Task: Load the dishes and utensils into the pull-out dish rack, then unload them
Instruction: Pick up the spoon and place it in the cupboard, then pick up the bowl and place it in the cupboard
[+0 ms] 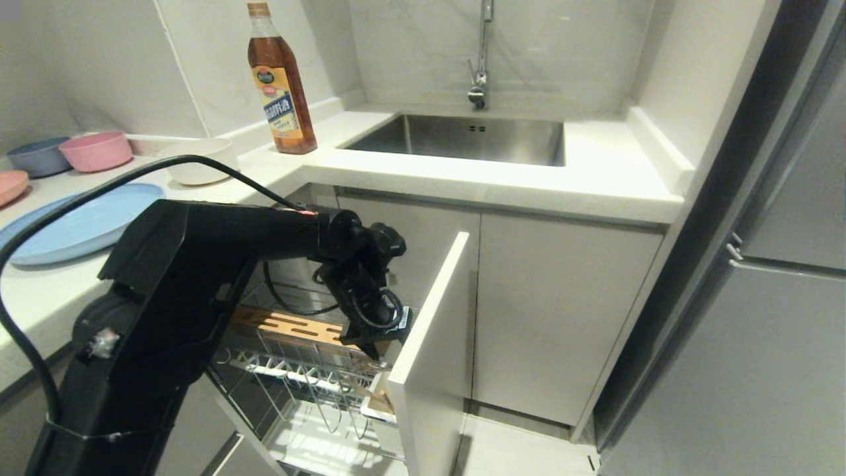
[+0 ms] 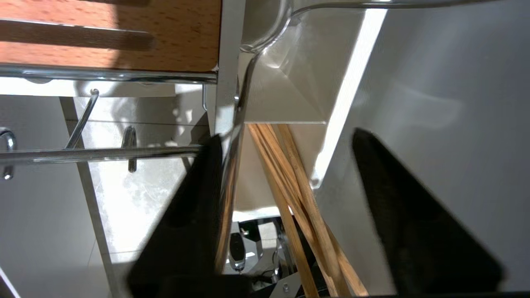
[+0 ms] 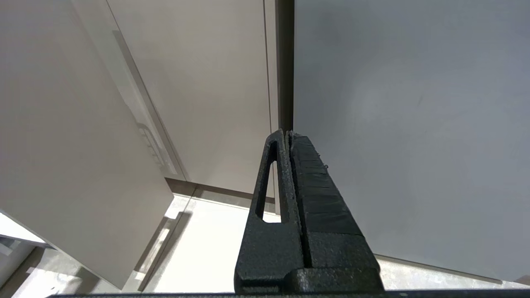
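The pull-out dish rack [image 1: 310, 377] stands drawn out, with its wood strip [image 1: 291, 325] and white front panel [image 1: 429, 357]. My left gripper [image 1: 380, 344] points down into the rack's corner by the panel. In the left wrist view it [image 2: 285, 136] is open, and the chopsticks [image 2: 302, 198] stand loose between its fingers [image 2: 397, 215] in a white holder [image 2: 285, 99]. A shiny spoon-like bowl [image 2: 237, 250] shows beside them. The light-blue plate [image 1: 79, 228] and the white bowl [image 1: 198, 162] sit on the counter at left. My right gripper [image 3: 287, 133] hangs shut and empty beside cabinet fronts.
On the counter stand an oil bottle [image 1: 281, 79], a pink bowl [image 1: 97, 151], a grey-blue bowl [image 1: 38, 156] and an orange-pink bowl [image 1: 12, 185]. The steel sink [image 1: 462, 139] lies behind the rack. A grey fridge front [image 1: 760, 330] closes off the right.
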